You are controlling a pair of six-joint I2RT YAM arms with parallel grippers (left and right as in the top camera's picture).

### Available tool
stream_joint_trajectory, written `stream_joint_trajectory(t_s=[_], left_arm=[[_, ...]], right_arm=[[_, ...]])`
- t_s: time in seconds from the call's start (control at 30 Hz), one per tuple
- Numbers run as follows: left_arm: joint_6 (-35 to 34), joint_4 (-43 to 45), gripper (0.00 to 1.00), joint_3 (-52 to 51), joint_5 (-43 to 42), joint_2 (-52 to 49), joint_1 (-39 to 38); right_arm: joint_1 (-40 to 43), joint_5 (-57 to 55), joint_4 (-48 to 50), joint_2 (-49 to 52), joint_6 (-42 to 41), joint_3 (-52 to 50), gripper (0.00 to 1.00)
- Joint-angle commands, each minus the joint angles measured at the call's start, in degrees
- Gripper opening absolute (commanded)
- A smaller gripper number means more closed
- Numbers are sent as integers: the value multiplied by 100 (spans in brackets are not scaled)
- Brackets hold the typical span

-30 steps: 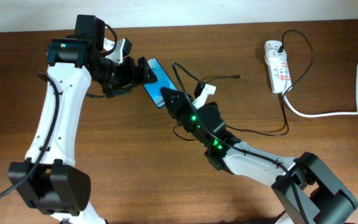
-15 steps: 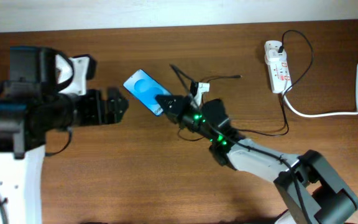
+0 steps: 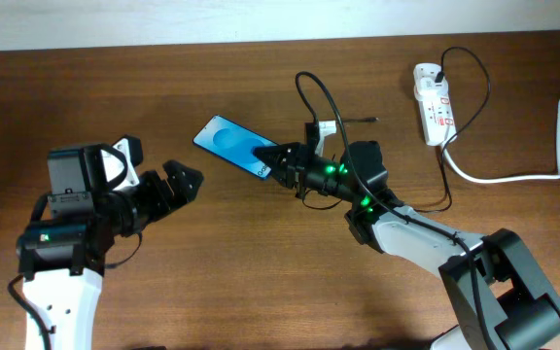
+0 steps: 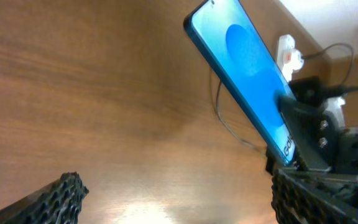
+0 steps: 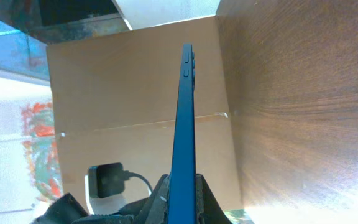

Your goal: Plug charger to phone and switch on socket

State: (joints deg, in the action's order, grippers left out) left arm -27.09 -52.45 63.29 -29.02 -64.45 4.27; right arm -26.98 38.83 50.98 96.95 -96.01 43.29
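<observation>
The right gripper [image 3: 272,162] clamps the slim blue-screened phone [image 3: 224,139]; left gripper [image 3: 178,179] gapes empty. At two o'clock, thin black charger cable [image 3: 358,122] seems plugged in; white oblong socket [image 3: 434,105] awaits switching.

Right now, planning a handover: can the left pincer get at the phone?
Probably yes: the left pincer is open, nothing stands between it and the phone, whose near end juts free of the right pincer.
</observation>
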Motion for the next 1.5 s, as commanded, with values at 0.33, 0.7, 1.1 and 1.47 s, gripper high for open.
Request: stream_joint_trajectory(t_s=[0.33,0.7,1.1,1.47], left_arm=[[-3480,704,99,-162,-238,-822,22],[-4986,1843,100,-162,-269,-1462,-800],[-5904,2334,83,-162,-144,-1462,-1097],[-5904,2544,55,-162,-68,-1462,-1147]], right_arm=[[4,-719,-232,-68,-1606,96,4],[4,-750,-575,-68,-1193,96,4],[-232,-494,22,-68,-1698,98,4],[-382,-391,28,-68,-1731,98,4]])
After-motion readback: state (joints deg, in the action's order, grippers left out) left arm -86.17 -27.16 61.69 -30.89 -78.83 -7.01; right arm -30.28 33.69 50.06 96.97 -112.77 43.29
